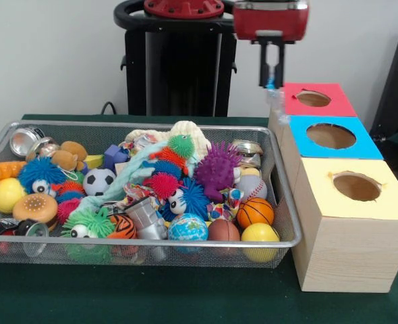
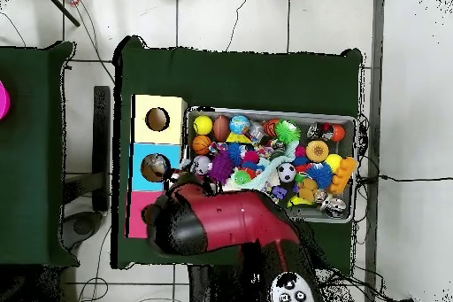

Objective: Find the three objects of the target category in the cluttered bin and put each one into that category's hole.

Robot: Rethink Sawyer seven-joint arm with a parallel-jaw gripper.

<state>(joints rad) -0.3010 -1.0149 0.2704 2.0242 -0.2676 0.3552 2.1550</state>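
- I see the pincer (image 1: 272,75) hanging from the red arm (image 2: 232,220) above the far end of the box row, just over the edge between the bin and the red-topped box (image 1: 315,100). Its dark fingers point straight down and look close together with something small and bluish at the tips; I cannot tell whether they are clamped.
- The bin (image 1: 288,214) sits on the green table (image 1: 185,297), left of the three boxes in the front view, its right rim just beside them.
- Box row, far to near: red-topped, blue-topped box (image 1: 330,137), yellow-topped box (image 1: 356,187), each with a round hole.
- Bin is heaped: purple spiky ball (image 1: 217,169), soccer ball (image 1: 98,181), small basketball (image 1: 255,212), globe ball (image 1: 187,227), yellow ball (image 1: 7,194), burger toy (image 1: 35,208), metal can (image 1: 25,141) in the far left corner.
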